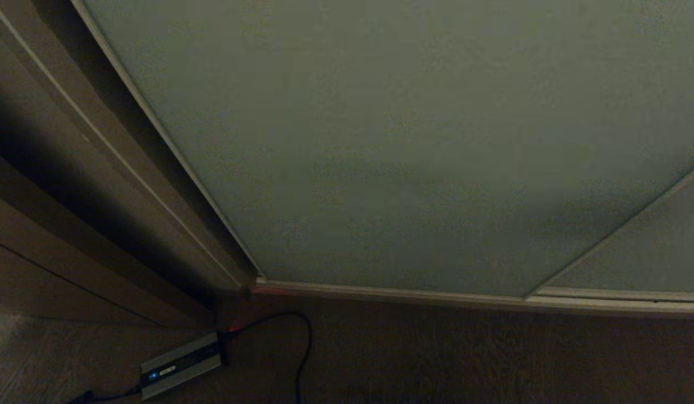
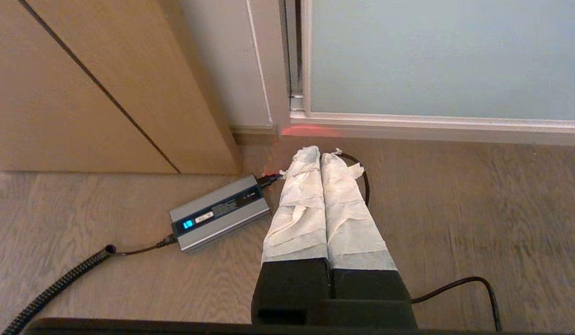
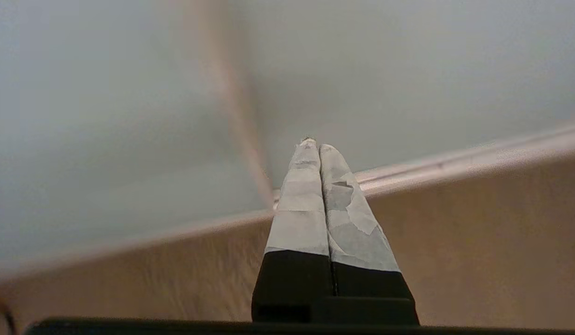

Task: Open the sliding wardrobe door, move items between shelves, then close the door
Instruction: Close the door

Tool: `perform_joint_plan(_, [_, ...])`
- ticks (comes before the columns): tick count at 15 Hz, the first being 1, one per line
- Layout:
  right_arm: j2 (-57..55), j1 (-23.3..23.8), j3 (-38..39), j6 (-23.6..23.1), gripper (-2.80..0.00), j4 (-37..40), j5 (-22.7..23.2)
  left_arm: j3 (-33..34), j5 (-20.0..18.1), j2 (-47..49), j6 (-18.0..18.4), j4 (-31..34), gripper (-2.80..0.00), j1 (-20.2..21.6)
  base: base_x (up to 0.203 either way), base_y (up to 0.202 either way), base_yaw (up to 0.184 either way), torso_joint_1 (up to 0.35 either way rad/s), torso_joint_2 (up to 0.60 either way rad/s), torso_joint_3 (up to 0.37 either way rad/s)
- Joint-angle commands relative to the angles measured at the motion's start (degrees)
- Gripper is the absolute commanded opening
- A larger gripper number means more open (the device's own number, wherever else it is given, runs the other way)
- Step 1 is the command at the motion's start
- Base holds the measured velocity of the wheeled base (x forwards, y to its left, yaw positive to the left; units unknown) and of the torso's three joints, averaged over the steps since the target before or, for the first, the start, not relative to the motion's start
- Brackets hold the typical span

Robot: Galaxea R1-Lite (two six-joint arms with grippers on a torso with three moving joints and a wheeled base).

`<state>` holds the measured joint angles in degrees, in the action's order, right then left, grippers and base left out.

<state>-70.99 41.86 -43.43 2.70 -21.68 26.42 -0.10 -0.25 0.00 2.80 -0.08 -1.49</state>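
Black hands (image 2: pixel 321 156) (image 3: pixel 314 143), fingers (image 2: pixel 299 204) wrapped in white tape.

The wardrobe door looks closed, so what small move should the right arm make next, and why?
Probably bring the right gripper, fingers shut, up to the door's cream frame strip, to get a purchase for sliding. The door covers the shelves and nothing touches it yet. The left gripper hangs shut above the floor.

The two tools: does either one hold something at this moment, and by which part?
Nothing is held. The left tool is shut and empty above the floor. The right tool is also shut and empty, in front of the sliding wardrobe door.
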Motion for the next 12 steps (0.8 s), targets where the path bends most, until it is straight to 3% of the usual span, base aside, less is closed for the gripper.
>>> perform_joint_plan(1, [14.3, -10.1, 7.95, -3.35, -2.8, -1.41, -2.06, 0.01, -0.1, -0.09, 0.02, -0.01, -2.8, -0.01, 0.0, 0.0, 0.0, 0.0, 0.0, 0.0])
perform_joint_plan(4, [29.39, -26.31, 16.06, -5.54, -2.8, 1.22, -8.42, 0.01, -0.01, -0.09, 0.02, -0.01, -2.8, -0.01, 0.0, 0.0, 0.0, 0.0, 0.0, 0.0])
perform_joint_plan(8, [51.17, -33.91, 27.6, -6.36, -2.8, 14.12, -13.49, 0.01, -0.04, -0.09, 0.02, -0.02, -2.8, -0.01, 0.0, 0.0, 0.0, 0.0, 0.0, 0.0])
perform_joint_plan(10, [55.32, -36.55, 30.87, -4.57, -2.8, 23.86, -17.84, 0.01, -0.03, -0.09, 0.02, -0.01, -2.8, 0.07, 0.0, 0.0, 0.0, 0.0, 0.0, 0.0])
perform_joint_plan(12, [57.8, -42.95, 31.6, -2.64, -2.8, 28.24, -19.84, 0.01, -0.01, -0.09, 0.0, -0.01, -2.8, -0.01, 0.0, 0.0, 0.0, 0.0, 0.0, 0.0])
